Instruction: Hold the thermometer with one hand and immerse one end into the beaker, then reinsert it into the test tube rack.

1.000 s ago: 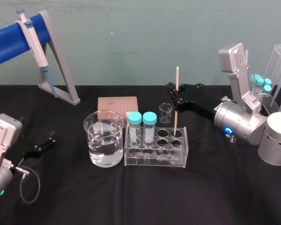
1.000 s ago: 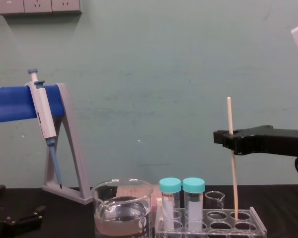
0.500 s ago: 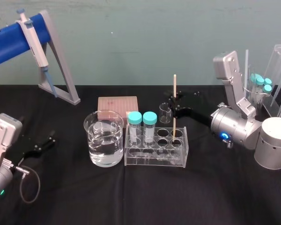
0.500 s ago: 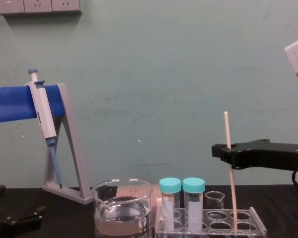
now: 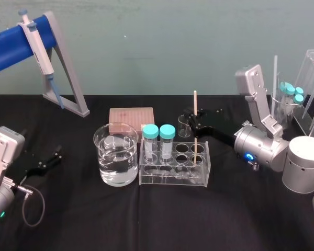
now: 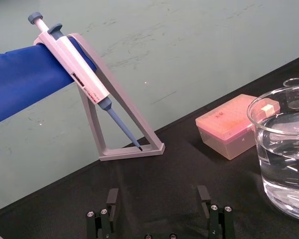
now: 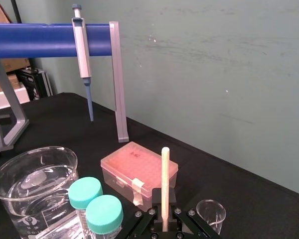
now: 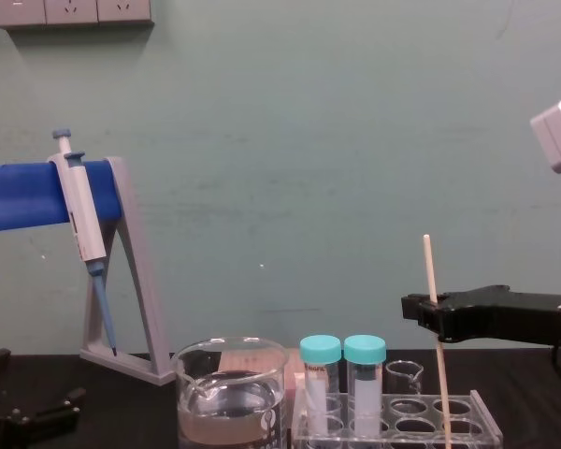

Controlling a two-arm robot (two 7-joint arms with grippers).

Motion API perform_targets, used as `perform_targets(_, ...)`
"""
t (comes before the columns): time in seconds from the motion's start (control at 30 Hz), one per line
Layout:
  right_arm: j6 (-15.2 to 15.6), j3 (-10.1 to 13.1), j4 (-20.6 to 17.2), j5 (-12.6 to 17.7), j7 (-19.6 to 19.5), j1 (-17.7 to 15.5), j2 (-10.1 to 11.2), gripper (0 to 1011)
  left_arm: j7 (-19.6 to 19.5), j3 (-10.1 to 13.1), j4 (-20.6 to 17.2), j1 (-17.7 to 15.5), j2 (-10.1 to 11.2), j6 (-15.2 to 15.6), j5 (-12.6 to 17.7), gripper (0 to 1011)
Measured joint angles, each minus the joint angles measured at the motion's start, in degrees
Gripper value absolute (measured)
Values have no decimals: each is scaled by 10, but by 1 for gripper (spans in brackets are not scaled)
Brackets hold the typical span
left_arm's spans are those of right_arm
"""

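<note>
Though parked way over at the near left edge, jaws spread wide with nothing between them, worth naming the left gripper (image 6: 158, 197) once and moving on. Next out from there, the beaker (image 5: 105, 162), part full of clear liquid, just left of the test tube rack (image 5: 172, 177), close beside but can't say touching. Reads like the put-it-back step, judging by the thermometer (image 5: 195, 102) already poking down into a hole at the rack's right end (front or back row, hard to call). To do it well: go straight down along the hole, slowly, with no sideways drag against the acrylic edge. No letting go until bottomed out either, otherwise risk of a thin rod tipping or snapping. Also worth fixing the slight lean seen from the chest camera, top tipped a touch toward the left. Reaching in from the right above the rack, the right gripper (image 5: 193, 123), flat black jaws pinching the rod partway up. Shorter bit sticking out above, longer bit hanging below into the rack. Well clear of the teal-capped vials (image 5: 150, 137) at the rack's left end. Further back, tiny glass beaker (image 5: 184, 125) and pink tip box (image 5: 131, 116), then pipette stand (image 5: 68, 89) by the wall.
</note>
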Motion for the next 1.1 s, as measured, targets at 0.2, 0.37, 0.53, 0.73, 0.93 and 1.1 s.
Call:
perform_targets(0.2, -1, 2, 6, -1, 1, 2, -3, 100, 0, 0, 0, 0, 0, 0, 0, 1004)
perform_targets(0.37, 0, 3, 7, -5, -3, 2, -5, 242, 0, 0, 0, 0, 0, 0, 0, 1004)
perform_targets(0.53, 0, 5, 6, -7, -4, 2, -6, 409, 0, 0, 0, 0, 0, 0, 0, 1004)
perform_targets(0.73, 2, 7, 5, -9, -7, 0, -7, 612, 0, 0, 0, 0, 0, 0, 0, 1004)
perform_targets(0.93, 2, 8, 5, -12, -8, 0, -8, 783, 0, 0, 0, 0, 0, 0, 0, 1004)
perform_targets(1.1, 2, 10, 2, -13, -9, -3, -7, 930, 0, 0, 0, 0, 0, 0, 0, 1004)
